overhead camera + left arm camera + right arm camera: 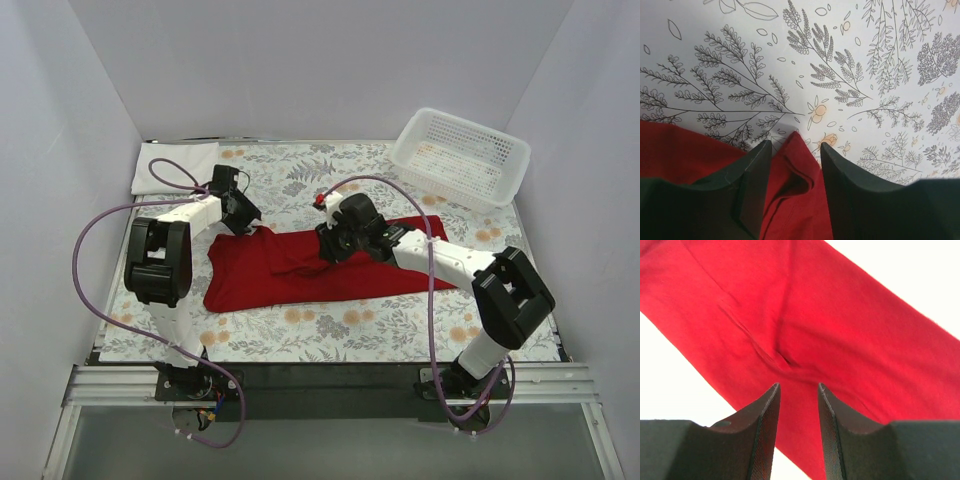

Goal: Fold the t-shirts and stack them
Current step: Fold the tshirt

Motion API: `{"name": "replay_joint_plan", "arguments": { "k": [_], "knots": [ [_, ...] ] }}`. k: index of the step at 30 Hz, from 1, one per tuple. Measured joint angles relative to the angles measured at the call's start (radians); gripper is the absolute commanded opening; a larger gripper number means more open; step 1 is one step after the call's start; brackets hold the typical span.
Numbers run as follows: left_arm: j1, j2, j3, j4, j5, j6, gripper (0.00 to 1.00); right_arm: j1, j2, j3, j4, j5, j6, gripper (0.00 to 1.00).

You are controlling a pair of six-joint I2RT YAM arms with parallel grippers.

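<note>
The worktop (330,325) is covered by a smooth cloth printed with grey ferns and small orange flowers. On it the red t-shirt (280,275) lies as a long, soft, matte band running left to right, its left end broader and rumpled.

The right tool (336,246) has dark, wedge-shaped fingers (762,430) and stands over the middle of that band. Its jaws are parted, and a small pucker in the cloth sits just past their tips. They do not nip it.

The left tool (238,214) is at the shirt's far left corner, where a folded point of red cloth lies between its parted jaws. It is not gripped yet.

Farther back, the white t-shirt (160,170) lies as a flat folded rectangle in the far left corner, right beside the left tool. A rigid white mesh basket (460,155) sits at the far right.
</note>
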Motion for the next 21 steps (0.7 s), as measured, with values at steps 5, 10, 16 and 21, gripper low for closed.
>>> {"name": "replay_joint_plan", "arguments": {
  "k": [5,10,16,21],
  "knots": [
    [-0.014,0.013,0.0,0.004,-0.011,0.006,0.29,0.074,0.085,0.105,0.001,0.016,-0.039,0.43],
    [-0.019,0.021,0.0,0.003,-0.035,0.029,0.11,0.143,0.205,0.204,0.0,0.032,-0.069,0.45],
    [-0.019,0.022,0.0,0.003,-0.057,0.058,0.0,0.222,0.319,0.306,-0.01,0.064,-0.113,0.47],
    [-0.019,0.022,0.0,0.003,-0.058,0.069,0.0,0.266,0.379,0.378,-0.026,0.092,-0.156,0.47]
  ]
}}
